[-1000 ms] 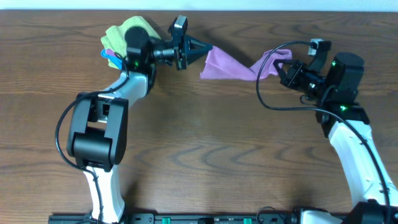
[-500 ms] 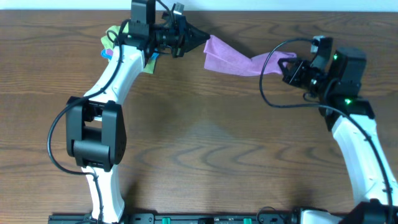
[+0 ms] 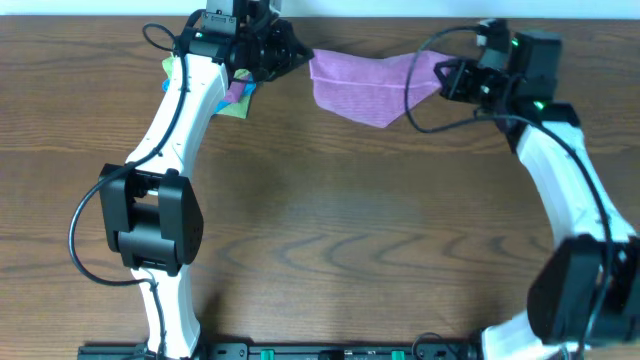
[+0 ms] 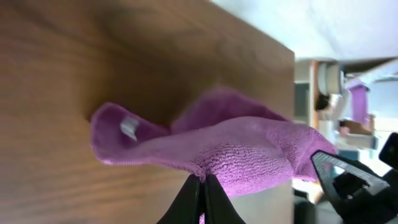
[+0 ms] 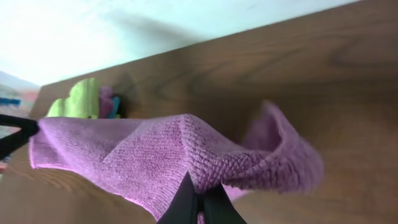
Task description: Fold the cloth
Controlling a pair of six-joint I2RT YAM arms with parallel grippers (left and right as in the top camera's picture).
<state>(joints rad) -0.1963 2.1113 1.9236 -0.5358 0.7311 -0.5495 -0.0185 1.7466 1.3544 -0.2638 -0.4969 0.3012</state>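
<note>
L gripper (image 3: pixel 303 57) + R gripper (image 3: pixel 441 77) pinch cloth (image 3: pixel 355 85), white tag (image 4: pixel 129 129) blurred

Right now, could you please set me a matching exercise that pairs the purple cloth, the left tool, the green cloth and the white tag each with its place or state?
Things:
1. purple cloth
2. left tool
3. green cloth
4. white tag

Places or states:
A. lying on the table, held by nothing
B. on the drooping edge of the purple cloth
C. stretched across to the right tool
D. shut on a corner of the purple cloth

Pairs: 1-C, 2-D, 3-A, 4-B.
</note>
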